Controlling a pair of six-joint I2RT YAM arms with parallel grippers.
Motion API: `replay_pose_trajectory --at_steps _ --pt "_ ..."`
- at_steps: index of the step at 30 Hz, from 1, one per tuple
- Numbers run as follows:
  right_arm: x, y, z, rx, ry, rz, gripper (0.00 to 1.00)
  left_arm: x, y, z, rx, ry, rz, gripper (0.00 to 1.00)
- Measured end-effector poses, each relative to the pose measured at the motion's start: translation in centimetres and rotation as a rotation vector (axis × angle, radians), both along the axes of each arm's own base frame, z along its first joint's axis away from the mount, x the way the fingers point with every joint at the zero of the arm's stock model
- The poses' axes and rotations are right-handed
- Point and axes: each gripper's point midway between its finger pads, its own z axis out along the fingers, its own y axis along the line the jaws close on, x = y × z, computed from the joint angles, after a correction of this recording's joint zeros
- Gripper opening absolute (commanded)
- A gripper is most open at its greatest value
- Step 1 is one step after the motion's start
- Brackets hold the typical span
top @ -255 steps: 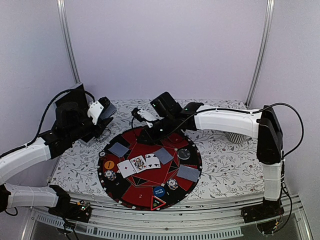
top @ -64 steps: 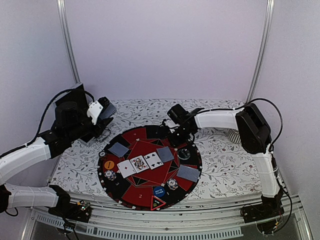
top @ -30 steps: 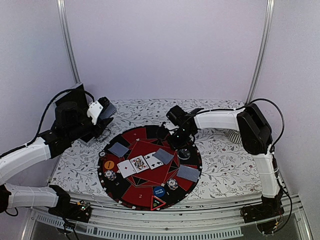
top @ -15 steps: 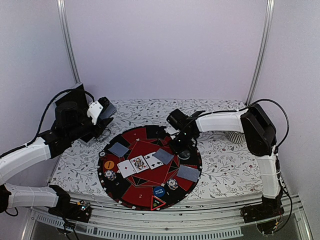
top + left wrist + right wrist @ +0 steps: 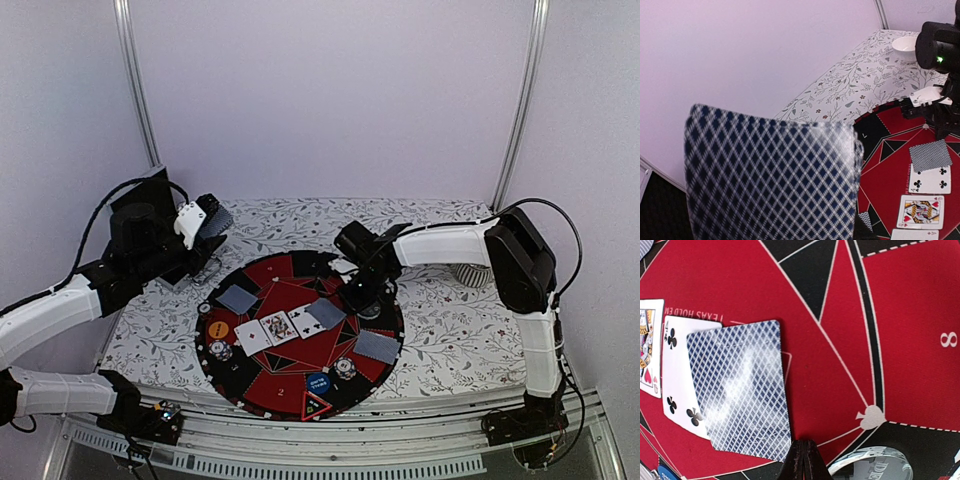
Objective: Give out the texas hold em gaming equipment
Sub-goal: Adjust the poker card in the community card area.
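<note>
**Right gripper** (image 5: 802,450): the jaws are pressed together with nothing between them. The tips sit low over the round mat (image 5: 265,380), right at the nearest corner of a face-down card (image 5: 742,392); you cannot tell whether they touch it. That card overlaps the four of clubs (image 5: 676,385), which lies beside the queen of hearts (image 5: 647,347). A clear dealer button lies just to the right of the tips.

**Left gripper** (image 5: 203,224): it hangs above the cloth off the mat's far left rim, clamped on a stack of cards (image 5: 772,180). The stack's patterned back faces the wrist camera.

**Also on the mat:**
- You see two more face-down cards, one on the left (image 5: 237,298) and one on the right (image 5: 376,346).
- An orange button (image 5: 217,328) lies near the left rim.
- A blue button (image 5: 318,382) and a triangle marker (image 5: 316,405) lie at the near rim.

**Room to move:**
- Bare floral tablecloth (image 5: 450,330) stretches right of the mat as far as the ribbed cup (image 5: 468,276).
- The mat's near rim runs close to the table edge.
- A white bowl (image 5: 905,47) stands far back on the cloth, beyond the right arm.
</note>
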Motion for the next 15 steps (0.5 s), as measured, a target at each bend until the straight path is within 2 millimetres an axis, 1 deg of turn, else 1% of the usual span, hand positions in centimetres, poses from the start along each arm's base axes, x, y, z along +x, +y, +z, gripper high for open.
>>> replay_pose_trajectory --at_steps 4,8,13,15 --pt "-0.3 0.1 0.0 0.007 0.009 0.006 0.04 0.0 0.0 0.0 0.0 0.0 0.0 0.43" --pt "-0.2 -0.1 0.0 -0.005 0.004 0.001 0.05 0.0 0.0 0.0 0.0 0.0 0.0 0.43" --pt "0.6 -1.0 0.3 -0.041 -0.017 -0.02 0.05 0.0 0.0 0.0 0.0 0.0 -0.001 0.43" --pt "1.4 -1.1 1.0 -0.047 -0.038 -0.028 0.05 0.0 0.0 0.0 0.0 0.0 -0.001 0.42"
